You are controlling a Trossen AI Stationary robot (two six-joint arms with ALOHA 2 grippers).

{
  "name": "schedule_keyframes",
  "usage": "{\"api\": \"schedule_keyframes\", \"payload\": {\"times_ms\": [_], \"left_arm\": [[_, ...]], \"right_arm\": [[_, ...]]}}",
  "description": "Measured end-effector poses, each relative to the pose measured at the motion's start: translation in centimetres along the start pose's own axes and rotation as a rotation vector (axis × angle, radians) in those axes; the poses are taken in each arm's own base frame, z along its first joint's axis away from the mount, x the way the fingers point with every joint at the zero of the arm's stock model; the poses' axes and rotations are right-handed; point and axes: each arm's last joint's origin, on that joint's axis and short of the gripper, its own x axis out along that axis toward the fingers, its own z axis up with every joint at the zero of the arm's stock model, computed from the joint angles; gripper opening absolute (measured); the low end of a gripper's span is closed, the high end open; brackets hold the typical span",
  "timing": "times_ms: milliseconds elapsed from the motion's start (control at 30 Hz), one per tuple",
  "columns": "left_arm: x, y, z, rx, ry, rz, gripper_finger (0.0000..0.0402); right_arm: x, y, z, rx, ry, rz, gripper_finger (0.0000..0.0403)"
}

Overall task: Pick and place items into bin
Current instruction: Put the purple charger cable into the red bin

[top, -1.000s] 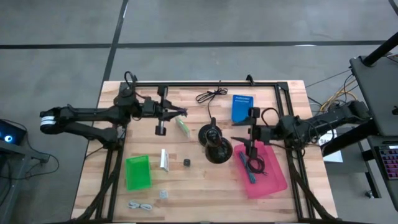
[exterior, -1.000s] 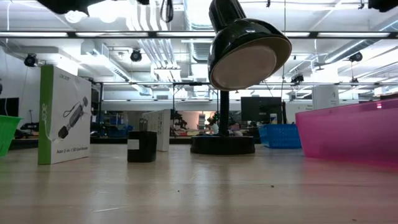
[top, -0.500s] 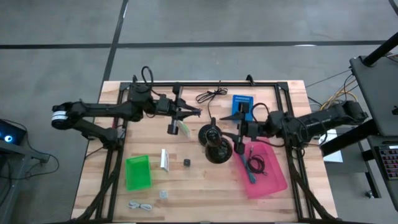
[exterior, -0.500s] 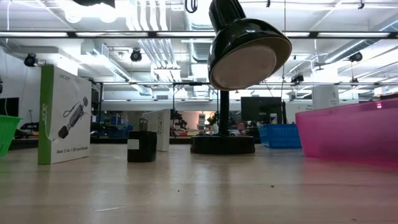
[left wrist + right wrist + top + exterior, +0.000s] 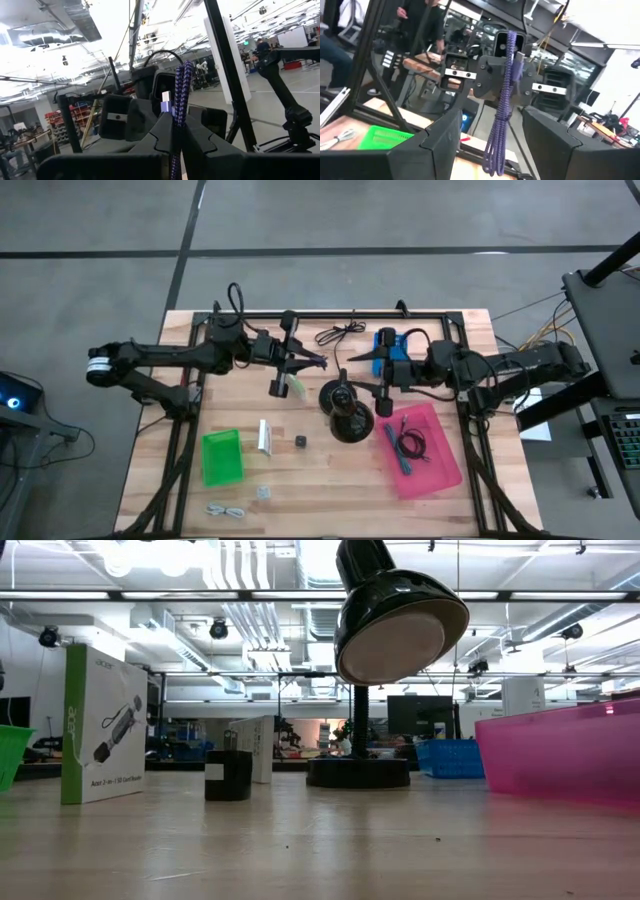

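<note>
My left gripper (image 5: 316,363) hangs over the table's far middle, shut on a folded purple braided cable (image 5: 181,85). My right gripper (image 5: 378,380) is open and level, facing the left gripper from the right; in the right wrist view its fingers (image 5: 440,135) stand either side of the hanging cable (image 5: 501,115) without touching it. The pink bin (image 5: 440,470) holds a teal pen (image 5: 392,442) and a coiled black cable (image 5: 409,445). On the wood lie a green-white packet (image 5: 292,385), a white packet (image 5: 265,437) and a black cube (image 5: 300,441). My left gripper pinches the purple cable bundle between its two shut fingers (image 5: 160,130), holding several strands near the end with the plug (image 5: 166,102). The fingers come level from the table's left. The cable is lifted clear, and its loops (image 5: 495,152) hang below the fingers.
A black round-based lamp (image 5: 345,412) stands between the grippers and the near items. There is a blue bin (image 5: 390,345) at the far right and a green bin (image 5: 222,457) near left. A loose black cable (image 5: 340,333), clear bits (image 5: 262,493) and a white cable (image 5: 228,510) lie about.
My left gripper carried the purple cable toward the table's right and slightly toward the far edge, then held still. My right gripper left the pink bin, moving toward the far edge and left, toward the left gripper and the cable.
</note>
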Motion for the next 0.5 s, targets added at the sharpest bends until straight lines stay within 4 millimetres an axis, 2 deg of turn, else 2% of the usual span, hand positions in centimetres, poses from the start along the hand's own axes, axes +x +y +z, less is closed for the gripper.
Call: {"api": "schedule_keyframes", "payload": {"times_ms": [233,500], "left_arm": [[0.5,0.1,-0.3,-0.002,0.005,-0.003,0.0004],[0.4,0.1,-0.1,0.027,0.002,-0.003,0.0008]], "right_arm": [[2.5,-0.1,-0.5,-0.015,0.079,0.015,0.0203],[5.1,-1.2,-0.5,-0.022,0.201,-0.041,0.0203]]}}
